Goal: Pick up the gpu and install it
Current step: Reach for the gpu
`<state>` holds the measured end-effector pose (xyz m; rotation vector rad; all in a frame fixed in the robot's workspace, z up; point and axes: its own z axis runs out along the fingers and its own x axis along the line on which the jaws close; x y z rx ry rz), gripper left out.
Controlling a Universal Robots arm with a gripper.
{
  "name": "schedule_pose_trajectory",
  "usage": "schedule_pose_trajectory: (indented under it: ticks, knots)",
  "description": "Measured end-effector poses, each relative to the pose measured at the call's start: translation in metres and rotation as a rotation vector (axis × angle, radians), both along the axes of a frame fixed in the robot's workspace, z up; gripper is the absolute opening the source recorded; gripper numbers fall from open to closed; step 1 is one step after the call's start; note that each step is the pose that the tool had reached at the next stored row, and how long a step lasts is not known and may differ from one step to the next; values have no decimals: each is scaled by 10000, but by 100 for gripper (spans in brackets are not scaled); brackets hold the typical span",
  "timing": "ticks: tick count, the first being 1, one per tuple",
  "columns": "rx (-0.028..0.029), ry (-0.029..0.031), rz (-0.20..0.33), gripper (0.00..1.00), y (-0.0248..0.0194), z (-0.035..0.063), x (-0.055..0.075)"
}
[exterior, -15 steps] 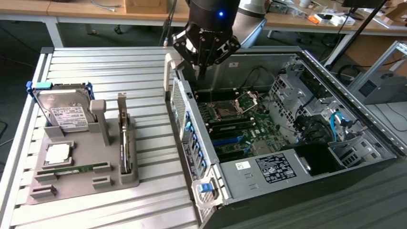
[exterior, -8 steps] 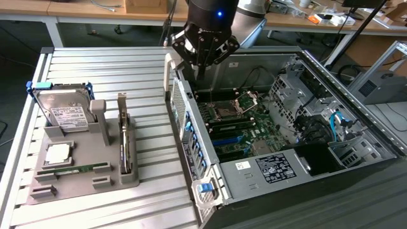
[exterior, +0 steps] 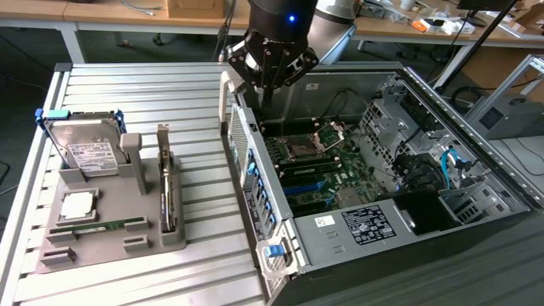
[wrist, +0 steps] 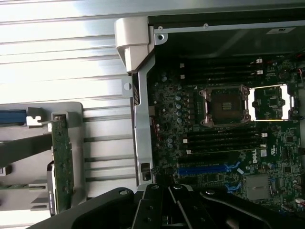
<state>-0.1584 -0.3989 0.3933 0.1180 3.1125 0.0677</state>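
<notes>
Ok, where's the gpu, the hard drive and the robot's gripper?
gpu [exterior: 167, 185]: exterior view, middle of the card standing in the grey holder [exterior: 102, 245].
hard drive [exterior: 92, 156]: exterior view, on its white label.
gripper [exterior: 265, 95]: exterior view, between its shut fingertips.

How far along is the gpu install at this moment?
Done: nothing visible; the gpu stands in the grey holder on the table. In hand: nothing; the gripper, shut and empty, hangs over the open computer case. Left: both pickup and install.
</notes>
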Motion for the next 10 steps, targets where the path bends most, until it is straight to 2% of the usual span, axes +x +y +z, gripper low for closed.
schedule_pose_trajectory:
  ticks: [10]
  knots:
    - [0, 1, 1, 11, 0, 0, -18]
